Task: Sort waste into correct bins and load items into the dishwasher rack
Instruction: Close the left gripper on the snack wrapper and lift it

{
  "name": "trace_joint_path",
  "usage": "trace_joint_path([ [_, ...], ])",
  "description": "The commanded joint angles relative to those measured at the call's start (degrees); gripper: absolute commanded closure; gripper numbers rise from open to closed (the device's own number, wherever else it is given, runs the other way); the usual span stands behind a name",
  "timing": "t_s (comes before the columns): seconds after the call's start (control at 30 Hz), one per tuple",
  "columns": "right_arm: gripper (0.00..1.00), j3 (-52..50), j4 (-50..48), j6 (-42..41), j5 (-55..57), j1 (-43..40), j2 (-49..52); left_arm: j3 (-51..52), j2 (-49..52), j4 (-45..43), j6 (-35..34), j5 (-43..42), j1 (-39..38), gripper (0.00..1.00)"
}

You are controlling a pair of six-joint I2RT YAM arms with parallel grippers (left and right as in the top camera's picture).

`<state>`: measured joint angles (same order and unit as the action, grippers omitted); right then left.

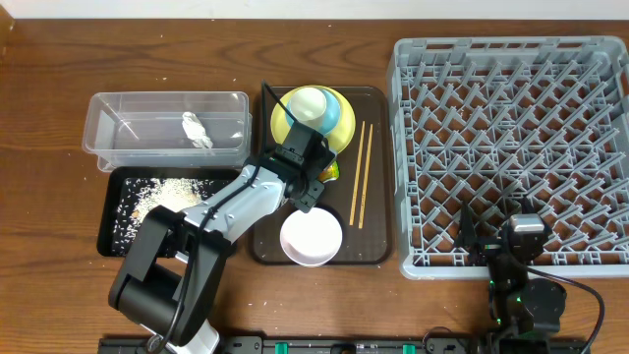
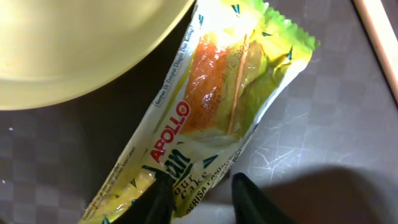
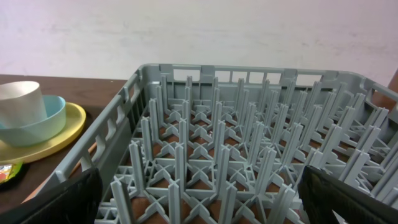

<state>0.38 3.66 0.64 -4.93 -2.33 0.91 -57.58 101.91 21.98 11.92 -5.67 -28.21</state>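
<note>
The green-and-orange snack wrapper (image 2: pixel 217 93) lies flat on the brown serving tray (image 1: pixel 378 246), next to the yellow plate (image 1: pixel 280 123). My left gripper (image 2: pixel 202 202) is partly open, its fingers either side of the wrapper's near end; in the overhead view it (image 1: pixel 313 182) is over the wrapper (image 1: pixel 330 173). The plate carries the light blue bowl (image 1: pixel 341 118) and the white cup (image 1: pixel 308 103). The white bowl (image 1: pixel 312 238) and chopsticks (image 1: pixel 360 172) are on the same tray. The tissue (image 1: pixel 197 130) lies in the clear tub (image 1: pixel 108 128). Rice grains (image 1: pixel 167 192) lie in the black tray (image 1: pixel 110 216). My right gripper (image 3: pixel 199 199) is open and empty over the near edge of the dishwasher rack (image 1: pixel 511 138).
The rack (image 3: pixel 211 124) holds only its pegs. The tub and the black tray sit one behind the other left of the serving tray. The plate (image 2: pixel 81 43) and a chopstick (image 2: pixel 379 37) flank the wrapper closely. Bare wooden table lies at the far left.
</note>
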Motion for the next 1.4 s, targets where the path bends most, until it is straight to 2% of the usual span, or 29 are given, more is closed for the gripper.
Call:
trace_joint_path([
  [0.0,0.01,-0.1,0.2,-0.3,0.2,0.2,-0.2,-0.3,0.7,-0.3,0.5,0.1,0.3,0.71],
  [0.27,0.01,-0.1,0.2,-0.3,0.2,0.2,-0.2,-0.3,-0.3,-1.8,-0.2,0.1,0.3,0.78],
  [0.5,0.01,-0.1,0.2,-0.3,0.2,0.2,-0.2,-0.3,-5.6,-2.3,-0.2,0.1,0.3,0.81],
  [0.53,0.01,-0.1,0.2,-0.3,0.2,0.2,-0.2,-0.3,-6.5,-2.3,-0.2,0.1,0.3,0.87],
  [0.73,0.01,-0.1,0.2,-0.3,0.2,0.2,-0.2,-0.3,-13.0,-2.2,-2.5,0.1,0.3,0.94],
  [0.9,0.01,-0.1,0.2,-0.3,0.2,0.2,-0.2,-0.3,-16.9,-2.8,-2.6,0.3,0.3,0.93],
  [0.97,0.01,-0.1,0.2,-0.3,0.2,0.2,-0.2,-0.3,-17.1,-2.8,-2.8,0.3,0.3,0.83],
  [1.0,0.01,-0.1,0.2,-0.3,0.2,0.2,-0.2,-0.3,-17.0,-2.6,-3.5,0.0,0.3,0.71],
  [1.17,0.01,-0.1,0.2,-0.3,0.2,0.2,-0.2,-0.2,-15.1,-2.2,-4.7,-10.3,0.0,0.50],
  [1.27,0.01,-0.1,0.2,-0.3,0.2,0.2,-0.2,0.2,-12.8,-2.4,-4.7,-9.8,-1.0,0.46],
  [1.37,0.01,-0.1,0.2,-0.3,0.2,0.2,-0.2,0.2,-9.7,-2.5,-4.6,-8.6,-1.7,0.36],
])
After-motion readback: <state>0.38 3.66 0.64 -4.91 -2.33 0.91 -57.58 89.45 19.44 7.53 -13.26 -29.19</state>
